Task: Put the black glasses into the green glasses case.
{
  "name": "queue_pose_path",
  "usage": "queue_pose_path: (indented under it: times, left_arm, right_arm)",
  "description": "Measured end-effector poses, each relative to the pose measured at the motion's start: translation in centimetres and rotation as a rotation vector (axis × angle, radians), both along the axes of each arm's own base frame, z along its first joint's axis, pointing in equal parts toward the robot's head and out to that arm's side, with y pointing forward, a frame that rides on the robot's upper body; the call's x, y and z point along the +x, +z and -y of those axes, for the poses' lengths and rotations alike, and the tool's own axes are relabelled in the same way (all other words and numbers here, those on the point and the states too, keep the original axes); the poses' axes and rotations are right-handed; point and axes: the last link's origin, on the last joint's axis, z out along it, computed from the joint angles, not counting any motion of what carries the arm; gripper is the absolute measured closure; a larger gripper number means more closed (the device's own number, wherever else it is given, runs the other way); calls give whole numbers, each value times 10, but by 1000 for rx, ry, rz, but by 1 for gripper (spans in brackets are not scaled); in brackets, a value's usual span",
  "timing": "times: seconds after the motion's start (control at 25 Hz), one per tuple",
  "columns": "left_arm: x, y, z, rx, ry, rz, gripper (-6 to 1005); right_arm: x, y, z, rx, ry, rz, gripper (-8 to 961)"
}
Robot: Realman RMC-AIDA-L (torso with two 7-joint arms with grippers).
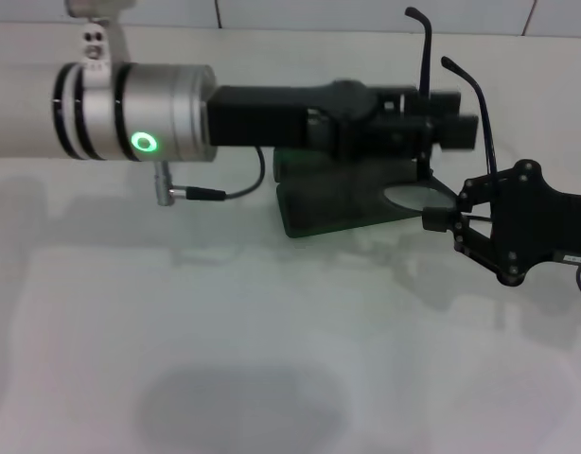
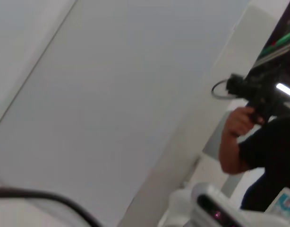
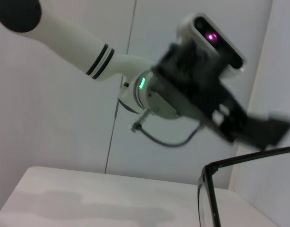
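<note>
The right gripper clamps the black glasses (image 1: 432, 104) above the open green glasses case (image 1: 343, 199) near the desk's (image 1: 224, 331) far edge, temples upward; the left gripper, jaws spread, hovers beside.

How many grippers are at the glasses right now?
2. The left gripper reaches across above the green glasses case, at the black glasses by the hinges. The right gripper is at the lens end, just right of the case. The left gripper's contact is hard to confirm.
</note>
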Motion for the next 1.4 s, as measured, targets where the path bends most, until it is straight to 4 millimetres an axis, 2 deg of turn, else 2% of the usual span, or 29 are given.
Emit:
queue_pose_path:
  times: [0.12,0.36,0.56,0.92,1.4]
  left_arm:
    - [-1,-11,-4,-37,33,-73,363]
    - [1,-18,-5,-87,44,-121,363]
    - [4,-17,-7,-100,49,-133,363]
    - [-1,-3,-20,-42,97,-120,363]
    - [0,-17,-13,-107,64,-208,363]
  right_arm:
    - [-1,0,-1,7,13,3,838]
    - [-2,1,-2,39,57,14,838]
    - [-3,1,-2,60,85,20,838]
    - [-2,1,0,75,91,11,838]
    - [-2,-1,2,66,92,4,838]
